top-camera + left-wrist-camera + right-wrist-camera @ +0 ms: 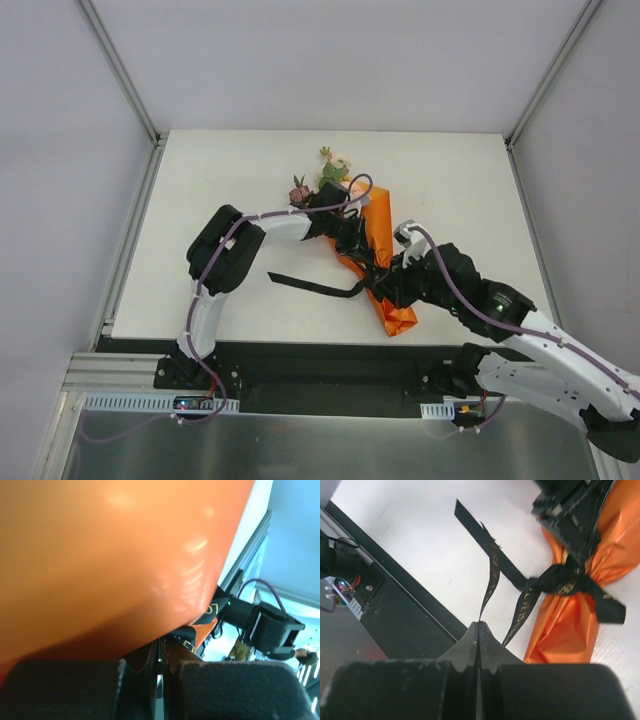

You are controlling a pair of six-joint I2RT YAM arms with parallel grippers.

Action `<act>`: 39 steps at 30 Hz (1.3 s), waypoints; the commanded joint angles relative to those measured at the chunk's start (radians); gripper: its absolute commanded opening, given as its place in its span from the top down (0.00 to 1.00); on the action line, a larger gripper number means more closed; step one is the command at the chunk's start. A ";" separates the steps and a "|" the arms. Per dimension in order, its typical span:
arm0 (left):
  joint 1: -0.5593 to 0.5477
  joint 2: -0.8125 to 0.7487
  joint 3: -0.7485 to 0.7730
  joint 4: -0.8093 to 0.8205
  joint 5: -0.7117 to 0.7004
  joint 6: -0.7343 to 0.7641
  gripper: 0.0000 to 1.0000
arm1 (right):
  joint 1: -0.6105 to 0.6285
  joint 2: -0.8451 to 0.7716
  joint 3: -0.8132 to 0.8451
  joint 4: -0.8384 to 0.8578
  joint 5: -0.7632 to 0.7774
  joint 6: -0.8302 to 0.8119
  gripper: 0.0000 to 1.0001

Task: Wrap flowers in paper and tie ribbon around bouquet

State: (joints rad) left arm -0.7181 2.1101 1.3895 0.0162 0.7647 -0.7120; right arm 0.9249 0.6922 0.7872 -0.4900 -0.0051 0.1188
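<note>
1. The bouquet [385, 262], a cone of bright orange glossy paper [125, 555], lies on the white tabletop [230, 170]; its narrow end points towards the arm bases; the pale pink and mauve flowers [330, 172] with green leaves show at its far, wide end.
2. The long narrow black fabric ribbon with gold lettering [560, 578] is knotted round the cone's narrow part; one tail lies flat on the tabletop to the left; a short end sticks out on the other side of the knot.
3. The left gripper [160, 657] sits right against the paper at the knot; its fingers [225, 687] are pressed together; black ribbon lies at their tips and appears nipped between them.
4. The right gripper [478, 627] is just beside the cone's narrow end; its fingers [530, 690] are fully together and pinch a thin, edge-on strand of ribbon that runs up from the tips to its loose end.
5. In the left wrist view the orange paper fills most of the frame and is blurred, so the knot is mostly hidden; from above, both grippers cover the tied part of the cone; the gold lettering is too small to read in full.
</note>
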 commanded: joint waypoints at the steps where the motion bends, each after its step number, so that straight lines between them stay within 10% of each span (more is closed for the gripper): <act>1: 0.088 0.044 0.074 -0.054 -0.030 0.087 1.00 | -0.018 0.085 0.044 0.080 -0.062 -0.037 0.99; 9: 0.141 0.018 0.180 -0.188 0.070 0.180 1.00 | -0.080 0.265 0.170 0.061 -0.255 -0.113 0.99; 21: 0.137 -0.203 0.025 -0.193 0.010 0.189 1.00 | -0.138 0.115 0.064 -0.041 -0.322 -0.012 0.99; 27: 0.135 -0.210 0.048 -0.194 0.013 0.180 1.00 | -0.173 0.156 0.132 -0.360 0.214 0.086 0.99; 39: 0.163 -0.210 0.054 -0.229 -0.008 0.203 1.00 | -0.428 0.346 0.121 -0.524 0.471 0.361 0.99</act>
State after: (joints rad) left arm -0.5735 1.9335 1.4204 -0.1886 0.7666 -0.5407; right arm 0.5373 0.9833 0.9081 -0.9321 0.3206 0.3584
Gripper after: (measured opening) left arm 0.002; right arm 0.009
